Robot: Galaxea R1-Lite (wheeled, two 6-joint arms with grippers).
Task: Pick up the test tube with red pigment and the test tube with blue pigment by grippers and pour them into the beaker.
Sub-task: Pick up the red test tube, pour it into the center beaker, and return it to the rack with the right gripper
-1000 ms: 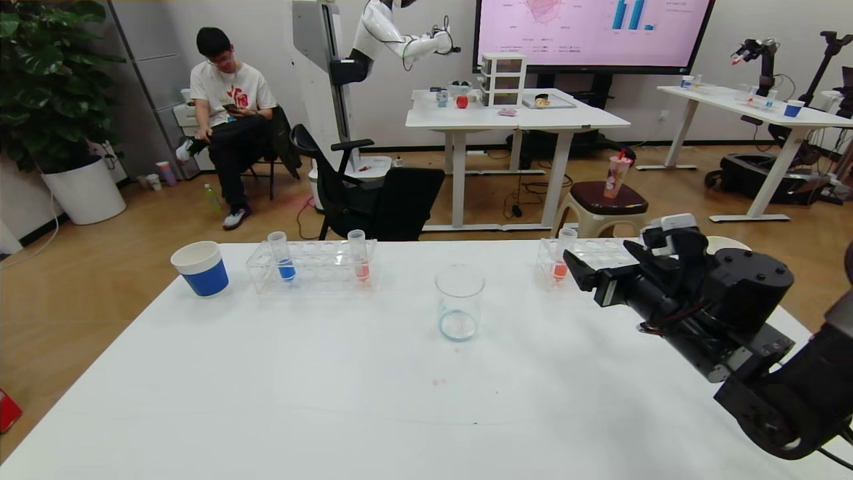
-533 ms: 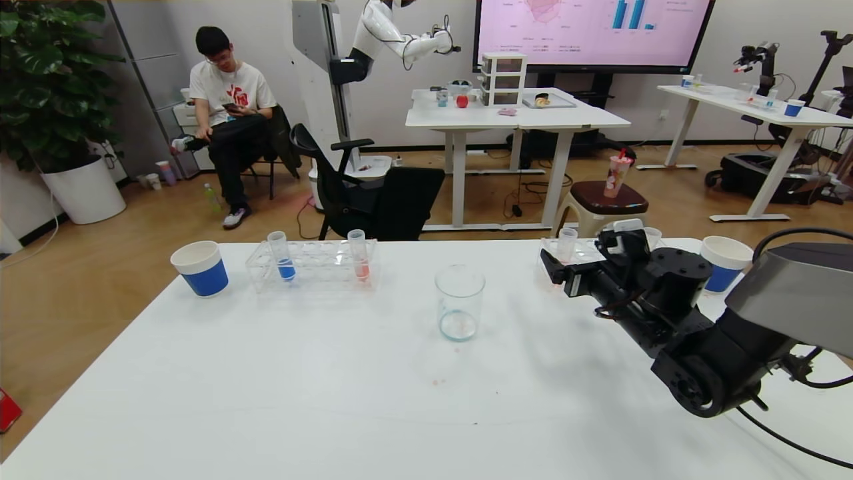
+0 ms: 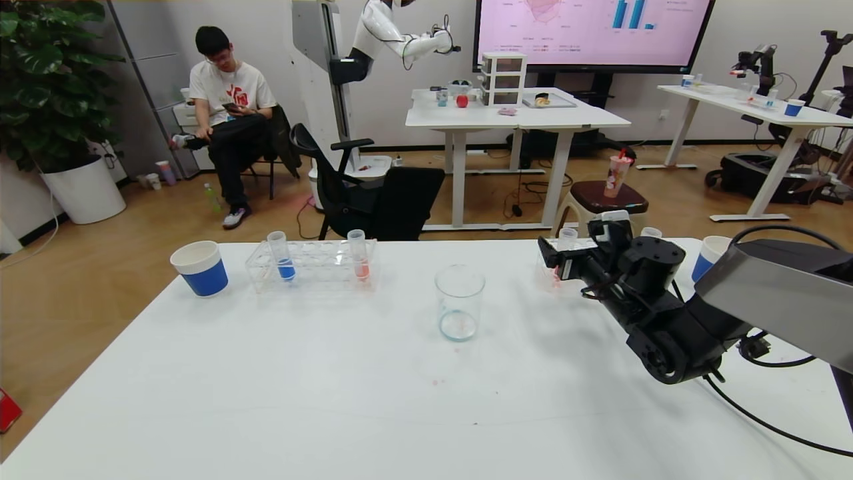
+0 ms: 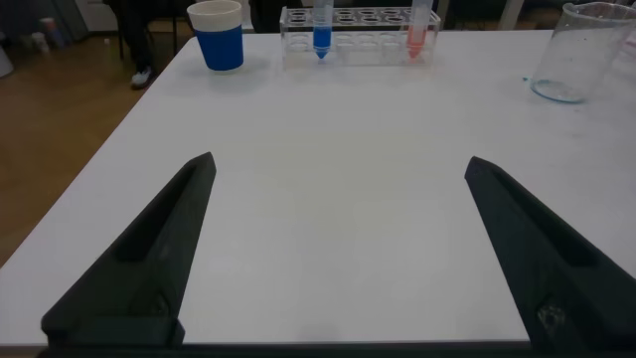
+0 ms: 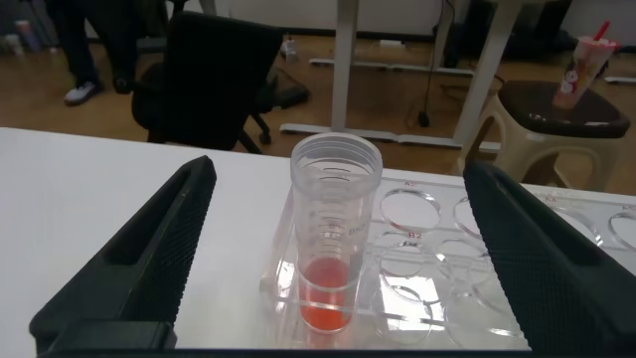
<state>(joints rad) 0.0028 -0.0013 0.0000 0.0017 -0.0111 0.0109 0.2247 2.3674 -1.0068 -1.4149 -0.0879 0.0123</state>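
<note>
Right gripper point(image 3: 556, 257) is out at the far right of the table point(image 3: 373, 393), hanging level with the red tube point(image 3: 565, 257) that stands upright in the right rack point(image 3: 548, 265). The wrist view shows it plainly: both black fingers point(image 5: 149, 264) spread wide, one on each side of the tube point(image 5: 333, 239), clear of the glass, gripping nothing. A little vivid red-orange liquid sits in the tube's rounded bottom, and the rack's point(image 5: 437, 268) other holes beside it stand open. Over on the far left, the left rack point(image 3: 312, 265) holds the blue tube point(image 3: 280, 257) near its left end, upright, and a paler salmon-pink tube point(image 3: 359, 255) near its right end. A blue-and-white cup point(image 3: 200, 268) stands just left of that rack, apart from it. The beaker point(image 3: 459, 303) is upright in the middle of the table, nearer than both racks and between them, with only a faint trace at its bottom. A second cup point(image 3: 708, 257) peeks out behind the right arm at the far right. Left gripper point(image 4: 338, 259) sits low at the near left of the table, fingers point(image 4: 149, 259) wide apart over bare tabletop, holding nothing; from there the blue tube point(image 4: 322, 28), the pink tube point(image 4: 418, 30), the cup point(image 4: 219, 34) and the beaker point(image 4: 584, 52) all show well off at the far side.
</note>
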